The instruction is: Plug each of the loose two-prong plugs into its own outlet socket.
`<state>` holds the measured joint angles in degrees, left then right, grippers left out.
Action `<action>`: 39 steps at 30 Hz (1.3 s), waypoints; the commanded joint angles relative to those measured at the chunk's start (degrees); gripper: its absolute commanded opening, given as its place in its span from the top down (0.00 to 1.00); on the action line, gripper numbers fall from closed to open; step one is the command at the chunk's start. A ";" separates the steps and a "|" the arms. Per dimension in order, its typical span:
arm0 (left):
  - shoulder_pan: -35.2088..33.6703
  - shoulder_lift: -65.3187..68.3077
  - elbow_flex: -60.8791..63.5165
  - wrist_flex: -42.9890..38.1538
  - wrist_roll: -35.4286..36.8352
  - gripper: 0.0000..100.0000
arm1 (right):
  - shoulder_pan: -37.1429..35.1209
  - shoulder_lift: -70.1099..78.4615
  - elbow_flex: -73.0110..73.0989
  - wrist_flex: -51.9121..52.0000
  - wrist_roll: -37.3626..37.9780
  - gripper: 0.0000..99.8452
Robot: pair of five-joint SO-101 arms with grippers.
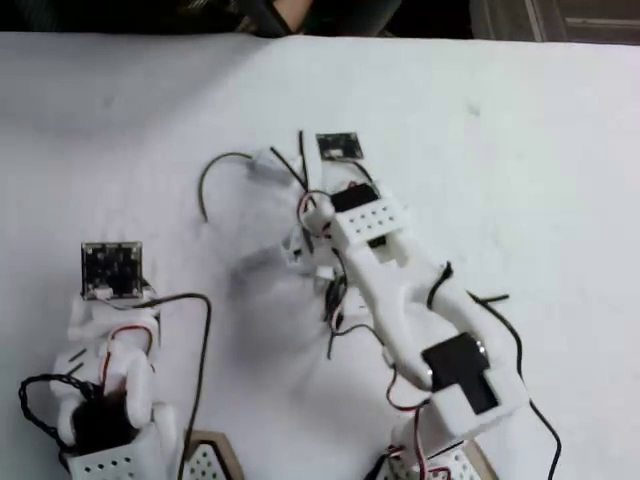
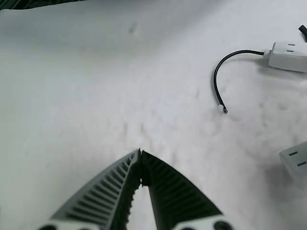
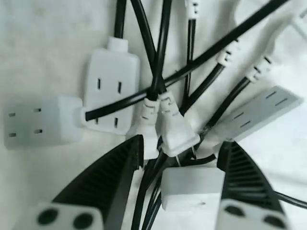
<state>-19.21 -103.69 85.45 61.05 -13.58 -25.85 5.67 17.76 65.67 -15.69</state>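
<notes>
A tangle of black cords with white two-prong plugs (image 3: 176,130) and white outlet blocks lies mid-table (image 1: 312,245). My right gripper (image 3: 182,141) hangs over it, open, its dark fingers (image 3: 117,175) on either side of two plugs and a white block (image 3: 192,189). Outlet blocks (image 3: 110,79) (image 3: 36,120) (image 3: 259,112) lie around the plugs with their slots facing up. One more outlet block (image 2: 288,56) with a curled black cord (image 2: 217,81) lies apart on the cloth. My left gripper (image 2: 140,167) is shut and empty, low over bare cloth, well short of that cord.
A white cloth (image 1: 500,130) covers the table. The left arm (image 1: 110,330) stands at the near left, the right arm (image 1: 420,320) stretches from the near right to the middle. A corner of another outlet block (image 2: 295,160) is in the left wrist view.
</notes>
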 commanded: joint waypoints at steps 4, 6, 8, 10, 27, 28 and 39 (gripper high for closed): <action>-0.22 -0.66 -0.35 -1.05 0.09 0.98 | 1.45 6.46 -4.66 -0.31 -0.09 0.76; -0.22 -0.66 -0.35 -1.05 0.09 0.98 | 1.36 8.31 -4.84 -0.31 -0.09 0.76; -0.22 -0.66 -0.26 -1.05 0.09 0.98 | 1.27 9.36 -4.84 -0.13 -0.09 0.76; -0.22 -0.66 -0.26 -0.97 0.09 0.98 | 1.27 9.45 -4.84 1.10 0.00 0.76; -0.13 -0.66 0.18 -1.05 0.00 0.98 | 4.44 -4.70 -5.71 11.30 13.19 0.98; -0.13 -0.66 0.18 -1.05 0.00 0.98 | 5.23 -6.46 -5.71 12.09 13.19 0.98; -0.13 -0.66 0.18 -1.05 0.00 0.98 | 12.97 -9.36 -3.34 12.97 27.43 0.96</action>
<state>-19.21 -103.69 85.89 61.05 -13.58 -13.98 -2.95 14.15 78.07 8.40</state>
